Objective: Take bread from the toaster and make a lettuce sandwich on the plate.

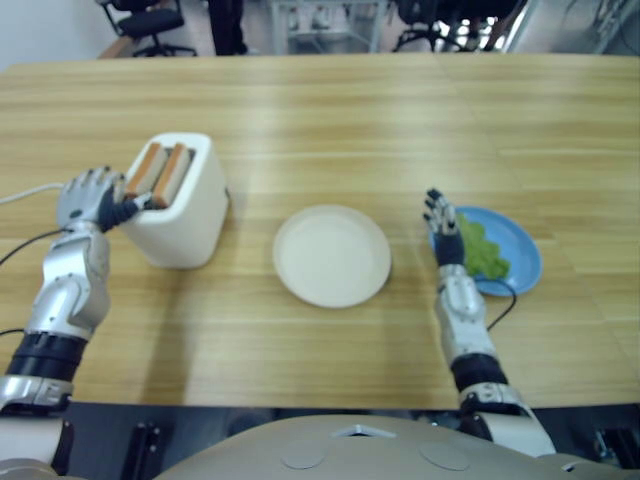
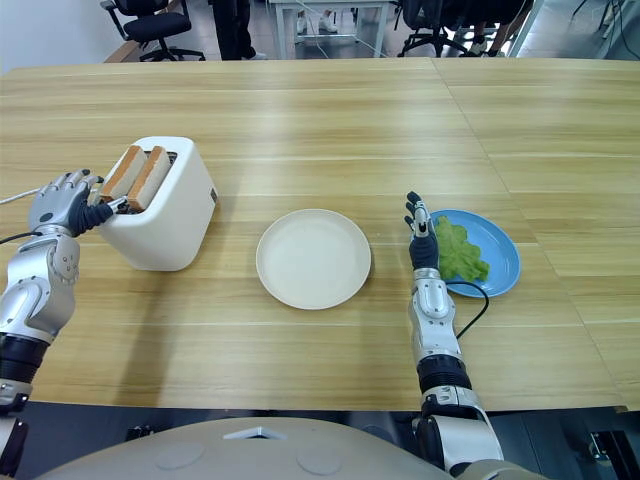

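Observation:
A white toaster (image 1: 188, 218) stands at the left of the wooden table with two browned bread slices (image 1: 160, 170) upright in its slots. My left hand (image 1: 88, 196) is at the toaster's left side, level with its top and against the near end of the left slice. An empty cream plate (image 1: 332, 256) lies at the centre. To its right a blue plate (image 1: 522, 252) holds green lettuce (image 1: 482, 252). My right hand (image 1: 445, 232) stands open with straight fingers at the blue plate's left rim, raised above the lettuce's edge.
The toaster's white cable (image 1: 24, 192) runs off the table's left edge, and a dark cable (image 1: 500, 300) loops by my right wrist. Bare wood stretches behind the plates. Office chairs (image 2: 150, 20) stand beyond the far edge.

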Controlling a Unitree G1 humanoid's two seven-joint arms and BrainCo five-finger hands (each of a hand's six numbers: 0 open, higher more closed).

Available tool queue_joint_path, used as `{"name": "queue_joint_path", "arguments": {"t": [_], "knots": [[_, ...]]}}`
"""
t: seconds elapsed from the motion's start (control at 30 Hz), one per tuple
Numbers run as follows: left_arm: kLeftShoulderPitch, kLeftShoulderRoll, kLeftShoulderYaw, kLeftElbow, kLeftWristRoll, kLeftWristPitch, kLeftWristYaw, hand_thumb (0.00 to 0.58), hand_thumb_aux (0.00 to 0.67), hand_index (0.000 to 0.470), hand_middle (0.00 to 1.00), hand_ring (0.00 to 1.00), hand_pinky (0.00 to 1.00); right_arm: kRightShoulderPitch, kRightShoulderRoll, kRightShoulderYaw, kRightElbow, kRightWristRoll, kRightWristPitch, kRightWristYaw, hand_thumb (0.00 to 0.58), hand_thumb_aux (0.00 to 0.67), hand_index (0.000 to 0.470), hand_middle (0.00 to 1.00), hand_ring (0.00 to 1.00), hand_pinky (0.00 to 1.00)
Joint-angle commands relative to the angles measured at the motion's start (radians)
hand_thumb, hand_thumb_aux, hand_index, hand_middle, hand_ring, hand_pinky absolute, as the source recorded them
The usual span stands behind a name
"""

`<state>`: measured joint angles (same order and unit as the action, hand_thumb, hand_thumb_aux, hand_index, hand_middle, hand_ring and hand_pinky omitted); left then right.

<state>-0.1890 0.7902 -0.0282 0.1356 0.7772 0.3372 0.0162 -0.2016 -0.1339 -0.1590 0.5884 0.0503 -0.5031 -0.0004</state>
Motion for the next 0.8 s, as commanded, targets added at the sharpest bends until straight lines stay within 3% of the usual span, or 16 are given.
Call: {"name": "queue_joint_path", "arguments": {"t": [0.03, 0.07, 0.1, 0.2, 0.23, 0.4, 0.8], "knots": [[0.012, -0.018, 0.009, 0.000, -0.011, -0.013, 0.027, 0.580, 0.670, 0.460, 0.00, 0.00, 0.00, 0.012, -0.001, -0.007, -0.011, 0.006, 0.020, 0.000, 0.000, 0.000, 0.000, 0.00, 0.00, 0.00], [0.011, -0.020, 0.014, -0.008, -0.011, -0.017, 0.038, 0.580, 0.670, 0.460, 0.00, 0.00, 0.00, 0.012, -0.001, -0.007, -0.011, 0.005, 0.021, 0.001, 0.000, 0.000, 0.000, 0.00, 0.00, 0.00], [0.010, -0.023, 0.019, -0.020, -0.011, -0.025, 0.054, 0.580, 0.670, 0.460, 0.10, 0.10, 0.10, 0.012, -0.001, -0.007, -0.009, 0.005, 0.021, 0.001, 0.000, 0.000, 0.000, 0.00, 0.00, 0.00], [0.012, -0.032, 0.033, -0.063, -0.004, -0.044, 0.099, 0.580, 0.670, 0.460, 0.85, 0.85, 0.85, 0.013, -0.002, -0.007, -0.009, 0.005, 0.023, 0.002, 0.000, 0.000, 0.000, 0.00, 0.00, 0.00], [0.013, -0.034, 0.035, -0.077, -0.001, -0.053, 0.113, 0.580, 0.670, 0.460, 0.99, 0.99, 0.99, 0.013, -0.002, -0.006, -0.010, 0.005, 0.025, 0.002, 0.000, 0.000, 0.000, 0.00, 0.00, 0.00], [0.019, -0.047, 0.041, -0.134, -0.004, -0.101, 0.168, 0.580, 0.670, 0.460, 1.00, 1.00, 1.00, 0.017, -0.002, -0.006, -0.017, 0.004, 0.030, 0.002, 0.000, 0.000, 0.000, 0.00, 0.00, 0.00], [0.054, -0.075, 0.214, -0.382, -0.019, -0.189, 0.282, 0.580, 0.670, 0.460, 1.00, 1.00, 1.00, 0.017, -0.002, -0.002, -0.003, 0.000, 0.036, 0.005, 0.000, 0.000, 0.000, 0.00, 0.00, 0.00]]}}
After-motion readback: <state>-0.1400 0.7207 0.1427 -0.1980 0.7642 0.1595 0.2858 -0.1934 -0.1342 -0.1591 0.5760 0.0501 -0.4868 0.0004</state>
